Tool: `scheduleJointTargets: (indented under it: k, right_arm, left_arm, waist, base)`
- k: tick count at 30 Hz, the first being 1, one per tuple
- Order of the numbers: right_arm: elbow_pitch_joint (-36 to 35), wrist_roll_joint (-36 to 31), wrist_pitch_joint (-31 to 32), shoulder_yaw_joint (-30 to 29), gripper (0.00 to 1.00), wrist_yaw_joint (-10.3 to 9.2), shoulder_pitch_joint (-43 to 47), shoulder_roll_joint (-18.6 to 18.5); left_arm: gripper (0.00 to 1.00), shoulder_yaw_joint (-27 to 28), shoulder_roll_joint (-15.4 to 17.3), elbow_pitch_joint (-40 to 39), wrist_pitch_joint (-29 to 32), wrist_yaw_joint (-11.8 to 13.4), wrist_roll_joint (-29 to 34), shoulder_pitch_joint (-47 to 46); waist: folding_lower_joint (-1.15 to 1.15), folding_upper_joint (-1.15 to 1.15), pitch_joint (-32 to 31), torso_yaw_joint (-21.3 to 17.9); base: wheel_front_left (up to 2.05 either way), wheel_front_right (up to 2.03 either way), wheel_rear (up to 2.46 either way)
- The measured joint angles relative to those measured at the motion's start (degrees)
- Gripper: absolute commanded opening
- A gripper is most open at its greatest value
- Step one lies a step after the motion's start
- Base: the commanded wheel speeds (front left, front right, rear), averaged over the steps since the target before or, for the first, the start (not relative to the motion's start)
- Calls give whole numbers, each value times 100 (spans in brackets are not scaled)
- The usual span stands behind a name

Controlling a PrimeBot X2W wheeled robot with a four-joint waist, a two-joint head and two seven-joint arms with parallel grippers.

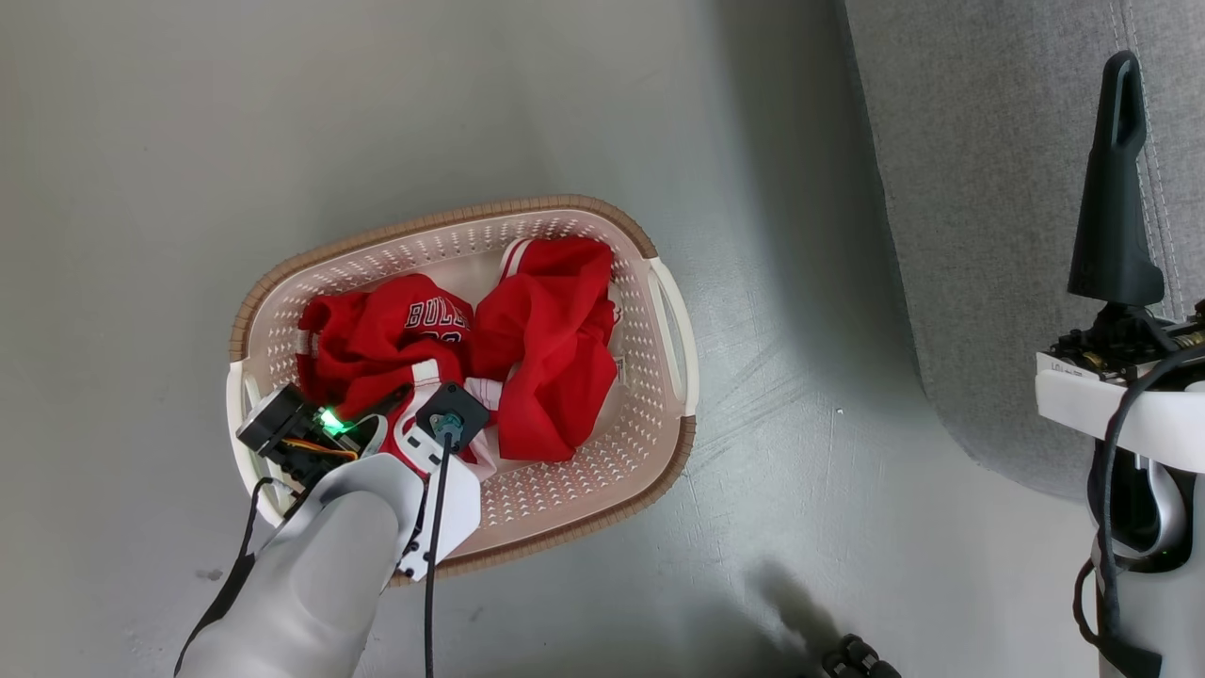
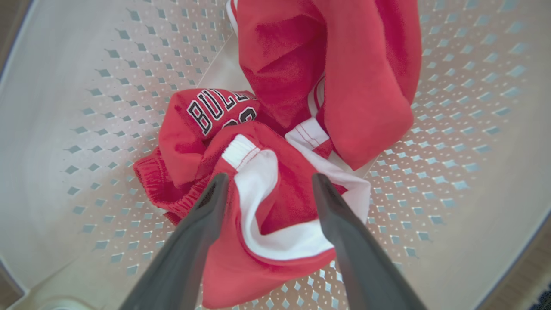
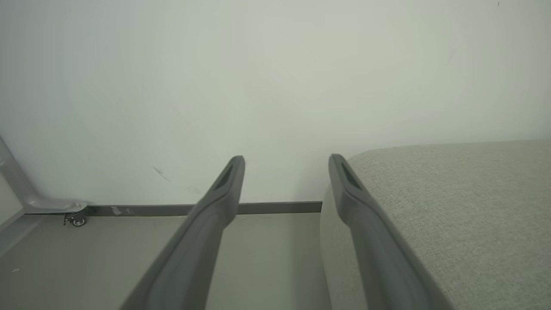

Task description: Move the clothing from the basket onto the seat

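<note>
My left gripper hung released, jaws astride the clothing. I judged it light, limp, slippery; best hold, the near white-trimmed fold.

Left gripper is down in the basket; from the head one dark finger shows beside its own wrist housing; the pale forearm blocks the basket's near rim; the clothing folds over its own lettering, last letters and part of the number below tucked out of sight; from the left wrist, the red heap runs off the top edge; the seat is cut by the top and right edges; a dark thing at the bottom edge is too clipped to name; the right gripper finger roots run off the frame; a tiny caster, its frame cut at the left.
</note>
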Motion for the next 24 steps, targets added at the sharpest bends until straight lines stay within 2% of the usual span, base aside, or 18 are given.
scheduleJointTargets:
  k: [16, 17, 18, 20, 24]
  right_arm:
    - [-75, 0, -9, 4, 100, 0, -5, 0]
    - [-76, 0, -10, 4, 100, 0, -5, 0]
    - [-76, 0, -15, 4, 100, 0, -7, 0]
    - [-80, 0, -25, 4, 100, 0, -11, 0]
    - [-90, 0, -29, 4, 100, 0, -56, 1]
  left_arm:
    - [98, -7, -1, 140, 151, 73, 1, -116]
    - [76, -7, -3, 154, 152, 73, 0, -117]
    - [45, -7, -5, 172, 158, 70, 0, -117]
    - [0, -10, -8, 202, 169, 58, -1, -117]
    - [0, -8, -18, 256, 233, 2, -55, -117]
  waist:
    - [0, 0, 105, -46]
    - [0, 0, 109, -49]
    - [0, 0, 113, -53]
    - [0, 0, 121, -61]
    - [0, 0, 137, -79]
  base:
    - [0, 0, 0]
    - [0, 0, 0]
    - [0, 0, 0]
    - [0, 0, 0]
    - [0, 0, 0]
